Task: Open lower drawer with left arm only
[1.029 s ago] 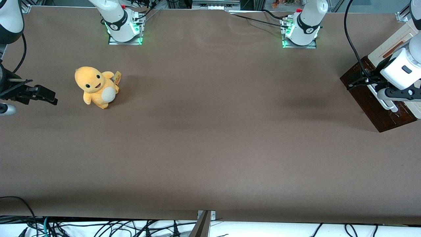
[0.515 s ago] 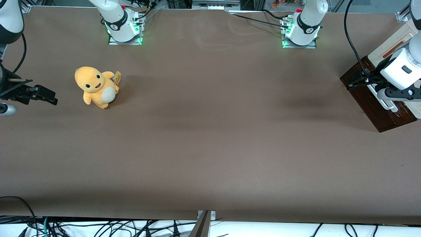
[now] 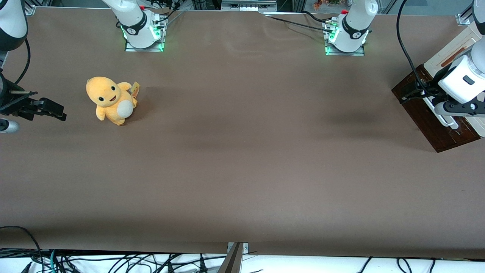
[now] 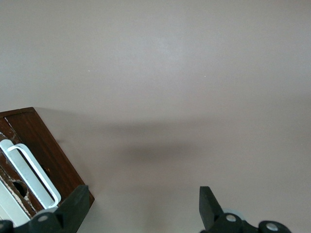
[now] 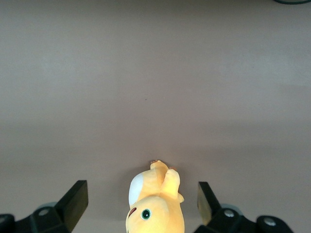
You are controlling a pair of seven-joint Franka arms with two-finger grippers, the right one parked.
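End effector gapes wide, holding nothing, above the lower drawer — plush toy well apart.

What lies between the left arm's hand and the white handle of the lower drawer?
Nothing. In the left wrist view the open hand hangs just beside the lower drawer, and its left finger shows over the dark wood front right by the white handle.

the front view looks steeply down over the whole desk from its near edge. the left wrist view peers close past the pincer at the drawer just beside it, shared with the front view. the right wrist view looks down on the toy, likewise shared.
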